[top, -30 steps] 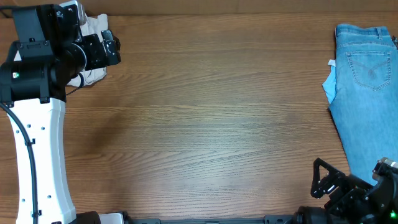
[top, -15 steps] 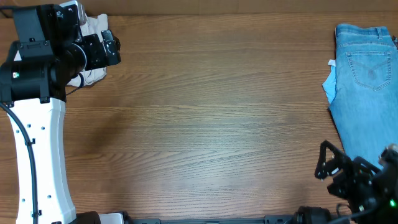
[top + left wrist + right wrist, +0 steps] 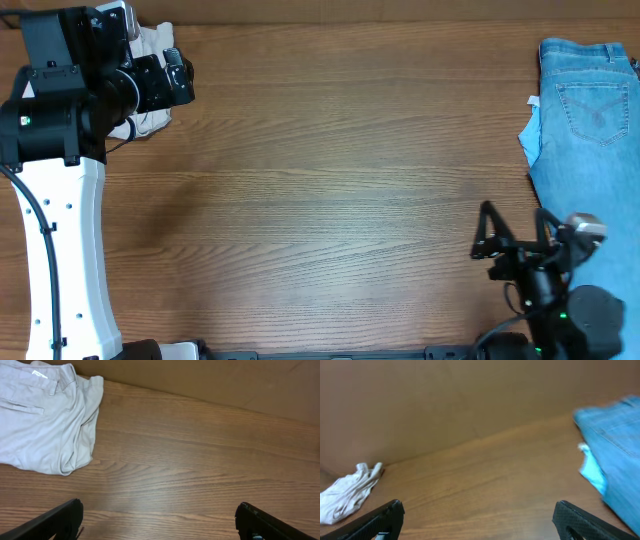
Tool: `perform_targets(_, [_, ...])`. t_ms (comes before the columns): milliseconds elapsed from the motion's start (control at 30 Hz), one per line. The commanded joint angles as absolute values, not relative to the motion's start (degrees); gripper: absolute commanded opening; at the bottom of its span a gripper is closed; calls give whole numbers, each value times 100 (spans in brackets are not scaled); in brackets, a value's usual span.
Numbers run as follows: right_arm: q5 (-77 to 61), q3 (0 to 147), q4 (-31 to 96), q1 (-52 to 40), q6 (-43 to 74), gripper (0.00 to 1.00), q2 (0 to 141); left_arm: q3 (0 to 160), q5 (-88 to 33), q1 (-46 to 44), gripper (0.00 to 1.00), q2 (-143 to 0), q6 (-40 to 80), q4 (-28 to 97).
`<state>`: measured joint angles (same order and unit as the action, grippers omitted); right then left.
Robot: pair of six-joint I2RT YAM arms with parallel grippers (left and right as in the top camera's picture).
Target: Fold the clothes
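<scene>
The light beige khaki trousers (image 3: pixel 150 42) lie bunched at the table's far left corner, partly hidden under my left arm. The left wrist view shows them (image 3: pixel 42 420) at the upper left, with waistband, label and a pocket slit. The right wrist view shows them (image 3: pixel 347 492) far off at the left. My left gripper (image 3: pixel 183 76) is open and empty just right of the trousers, over bare wood (image 3: pixel 160 522). My right gripper (image 3: pixel 515 235) is open and empty near the front right, well away from the trousers (image 3: pixel 480 520).
Light-blue denim jeans (image 3: pixel 590 130) lie along the table's right edge, next to my right arm, and show at the right in the right wrist view (image 3: pixel 615 450). A brown cardboard wall (image 3: pixel 225 380) backs the wooden table (image 3: pixel 340 180).
My right arm has swung up and to the left from the front right corner, and its open fingers now stand over the table. My left arm and the trousers have not moved.
</scene>
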<state>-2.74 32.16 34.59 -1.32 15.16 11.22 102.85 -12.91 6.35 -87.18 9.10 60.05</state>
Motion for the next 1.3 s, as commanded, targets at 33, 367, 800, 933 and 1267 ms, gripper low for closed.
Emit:
perform_targets(33, [-261,2193,2506,-202,1238,100,701,10298,-1356,639,100,-8709,989,6001])
perform_targets(367, [-303,701,158,-196,1232,100,604,10298,-1356,639,100,-8709,989,6001])
perform_targets(800, [-346,45,-311,-180,1114,100,-3,10298,-1356,639,100,-8709,987,6001])
perform_targets(933, [-381,45,-75,-180,888,100,16,10298,-1356,639,100,-8709,989,6001])
perform_targets(1267, [-633,45,440,-183,279,100,16,10298,-1356,639,100,-8709,989,6001])
